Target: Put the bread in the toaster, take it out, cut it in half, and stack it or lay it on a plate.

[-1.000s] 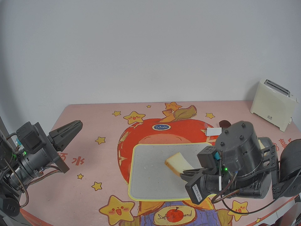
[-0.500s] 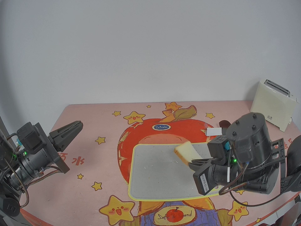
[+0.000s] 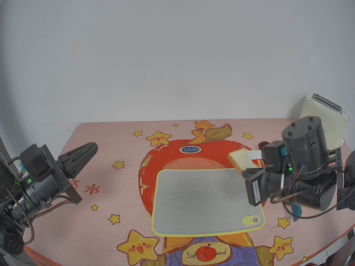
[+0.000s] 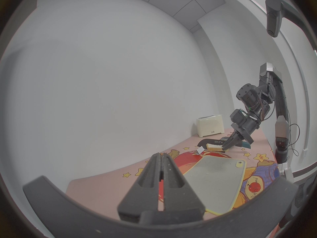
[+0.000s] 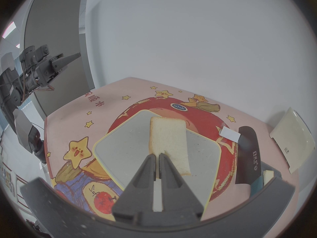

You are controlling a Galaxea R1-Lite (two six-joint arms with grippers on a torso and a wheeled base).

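A slice of pale bread point(image 3: 241, 159) hangs in the air over the far right corner of the grey cutting board point(image 3: 199, 200), with my right gripper point(image 3: 248, 170) shut on its near end. In the right wrist view the bread point(image 5: 168, 141) sticks out flat beyond the closed fingertips point(image 5: 157, 159). The cream toaster point(image 3: 325, 122) stands at the table's far right, behind the right arm, slots up. My left gripper point(image 3: 79, 154) hovers off the table's left side, shut and holding nothing point(image 4: 161, 161). From the left wrist camera the toaster point(image 4: 210, 125) stands behind the held bread point(image 4: 211, 146).
A black knife point(image 5: 248, 154) with a teal handle lies right of the board, beside a white paper tag point(image 5: 230, 134). The table top point(image 3: 111, 189) carries a cartoon apple print. A bare wall stands behind the table.
My right gripper has lifted the bread off the middle of the cutting board and carried it up and to the right, toward the toaster side. The left arm has stayed still.
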